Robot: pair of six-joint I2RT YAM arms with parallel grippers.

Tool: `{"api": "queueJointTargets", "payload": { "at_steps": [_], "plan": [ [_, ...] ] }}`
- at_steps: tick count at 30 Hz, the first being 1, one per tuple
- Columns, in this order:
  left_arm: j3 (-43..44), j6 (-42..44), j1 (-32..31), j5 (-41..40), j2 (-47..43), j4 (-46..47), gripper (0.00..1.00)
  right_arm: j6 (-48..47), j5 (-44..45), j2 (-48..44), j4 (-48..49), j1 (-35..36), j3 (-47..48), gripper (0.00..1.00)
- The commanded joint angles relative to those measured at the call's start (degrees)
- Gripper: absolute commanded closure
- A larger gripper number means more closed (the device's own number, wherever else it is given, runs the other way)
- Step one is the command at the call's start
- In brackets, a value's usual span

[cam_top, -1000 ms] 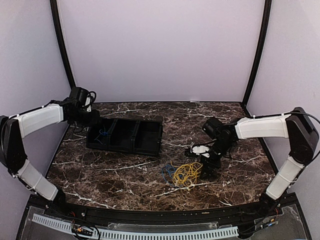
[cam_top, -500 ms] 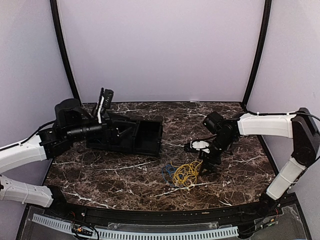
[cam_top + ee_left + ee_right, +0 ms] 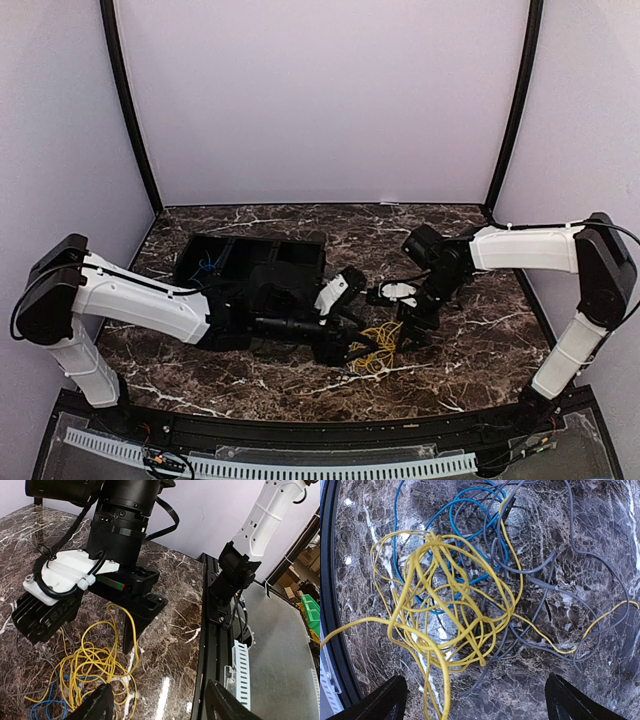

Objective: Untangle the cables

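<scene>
The cables lie in one tangled heap on the marble, right of centre. The yellow cable point(image 3: 435, 610) is the largest, over the blue cable point(image 3: 470, 510) and a dark grey cable point(image 3: 540, 585). My right gripper point(image 3: 477, 700) hangs open just above the heap, nothing between its fingers. From above, the right gripper point(image 3: 408, 335) is at the heap's right side. My left gripper point(image 3: 358, 350) reaches in low from the left, open and empty. In its own view the left gripper point(image 3: 160, 705) faces the yellow cable point(image 3: 90, 665), with a finger of the right gripper point(image 3: 131, 630) standing among the loops.
A black tray with three compartments point(image 3: 300, 262) sits at the back left, with a bit of blue wire point(image 3: 208, 267) in its left compartment. The table's front rail point(image 3: 210, 630) and the right arm's base point(image 3: 235, 575) are close beyond the heap.
My left arm has swung from the tray at the back left across the table to the cable heap, its jaws opening wider. The right gripper has shifted only slightly over the heap.
</scene>
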Motion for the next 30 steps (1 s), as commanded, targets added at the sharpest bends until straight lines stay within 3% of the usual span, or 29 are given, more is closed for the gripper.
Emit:
{"api": "queueJointTargets", "payload": {
  "at_steps": [1,10,12,15,17,22,25,30],
  "plan": [
    [4.90,-2.33,-0.49,-3.90,4.82,5.15,0.35,0.65,-1.49,0.74,-0.54,0.23,1.48,0.02],
    [12.86,-4.27,-0.45,-7.48,15.49,2.65,0.51,0.65,-2.04,1.06,-1.00,0.27,1.68,0.03],
    [13.12,-4.50,-0.43,-7.98,16.29,2.77,0.64,0.56,-2.20,0.99,-1.08,0.29,1.57,0.03],
    [12.59,-4.50,-0.43,-10.08,15.63,2.15,0.92,-0.03,-2.45,0.44,-2.28,0.23,1.39,0.03],
    [10.74,-4.40,-0.32,-12.94,13.79,2.07,1.00,-1.26,-2.93,-1.40,-3.90,-0.32,1.22,0.03],
    [2.17,-5.47,1.27,-16.11,8.10,2.78,1.00,-4.93,-7.99,-10.49,-8.01,-5.11,3.03,0.02],
    [-1.19,-5.48,1.41,-18.46,4.57,3.05,1.00,-4.21,-9.26,-14.31,-4.59,-5.49,1.68,0.01],
    [-6.12,-5.08,1.42,-17.52,0.31,6.45,1.00,-4.52,-8.44,-12.87,0.38,-5.24,-2.55,0.10]
  ]
}}
